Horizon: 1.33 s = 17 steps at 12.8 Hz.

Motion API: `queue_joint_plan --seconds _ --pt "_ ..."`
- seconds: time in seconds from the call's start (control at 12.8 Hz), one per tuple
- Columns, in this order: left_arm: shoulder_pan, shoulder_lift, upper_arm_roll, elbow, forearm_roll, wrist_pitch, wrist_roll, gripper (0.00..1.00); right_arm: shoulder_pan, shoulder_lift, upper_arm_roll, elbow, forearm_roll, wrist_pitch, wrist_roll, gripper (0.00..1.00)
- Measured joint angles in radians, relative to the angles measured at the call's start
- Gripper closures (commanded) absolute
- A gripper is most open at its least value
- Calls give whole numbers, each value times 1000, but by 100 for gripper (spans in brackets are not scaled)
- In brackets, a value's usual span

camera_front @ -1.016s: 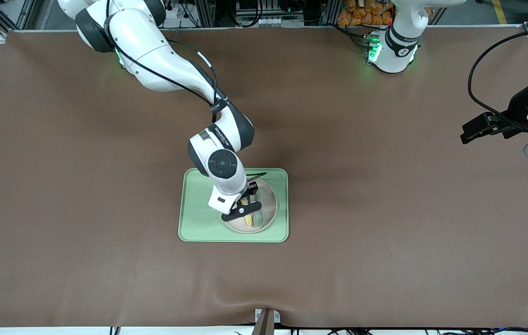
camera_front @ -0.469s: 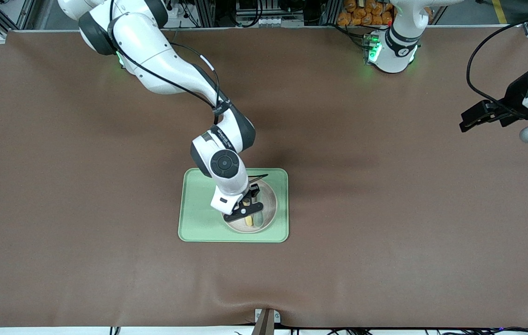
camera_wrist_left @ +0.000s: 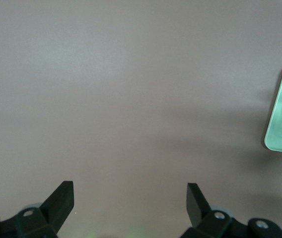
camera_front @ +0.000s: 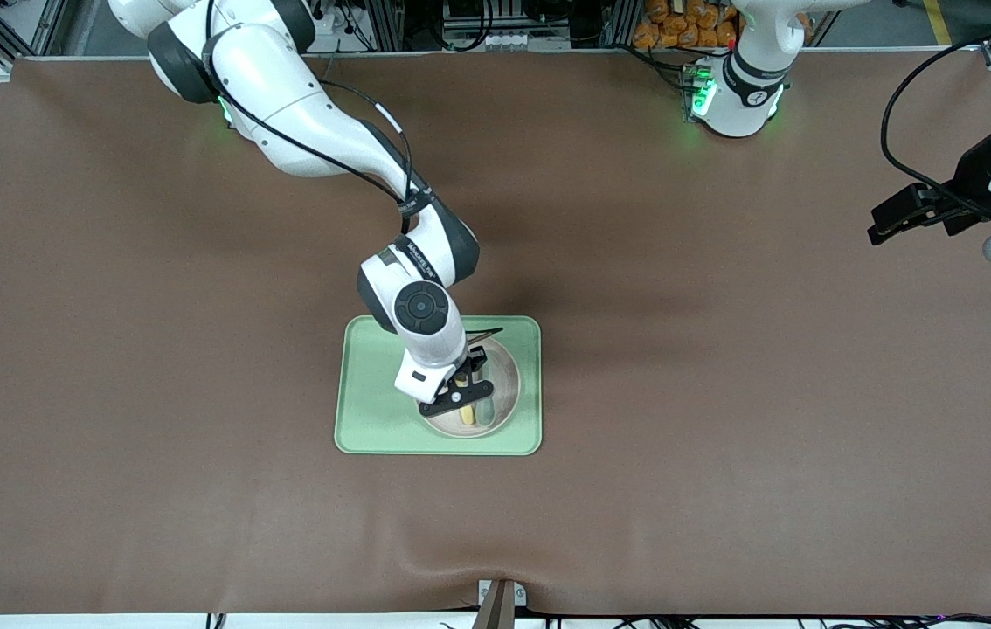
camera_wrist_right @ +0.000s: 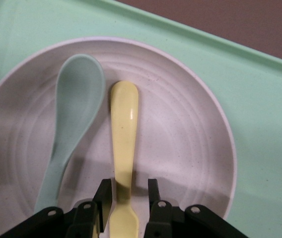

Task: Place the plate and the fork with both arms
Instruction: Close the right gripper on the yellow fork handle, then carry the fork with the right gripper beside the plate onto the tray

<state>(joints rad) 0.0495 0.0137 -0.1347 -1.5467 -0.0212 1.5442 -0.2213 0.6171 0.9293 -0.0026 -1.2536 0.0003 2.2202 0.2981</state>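
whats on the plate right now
On the plate lie the yellow fork and a teal spoon, side by side. The right tool straddles the fork's handle, covering its prong end.

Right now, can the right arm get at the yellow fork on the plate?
Likely yes: the right tool already straddles the fork handle on the plate, and the spoon beside it leaves room.

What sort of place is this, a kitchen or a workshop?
Probably a robot lab, not a kitchen: two white arms bolted along a brown-covered table, metal framing and cables past its edge, and just a tray with a plate.
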Motion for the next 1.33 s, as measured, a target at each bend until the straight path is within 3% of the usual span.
queue_joint_plan --seconds 0.39,0.47,0.63,1.33 --pt "0 0 -7 -3 0 -20 56 0 4 4 0 0 -3 2 6 61" --pt "0 0 -7 -6 0 -21 67 0 5 5 0 0 -4 3 6 68" --pt "2 0 -7 -6 0 -22 71 0 7 7 0 0 -4 4 6 100" --pt "3 -1 -7 -4 9 -35 81 0 7 -12 -5 34 -4 -53 56 100"
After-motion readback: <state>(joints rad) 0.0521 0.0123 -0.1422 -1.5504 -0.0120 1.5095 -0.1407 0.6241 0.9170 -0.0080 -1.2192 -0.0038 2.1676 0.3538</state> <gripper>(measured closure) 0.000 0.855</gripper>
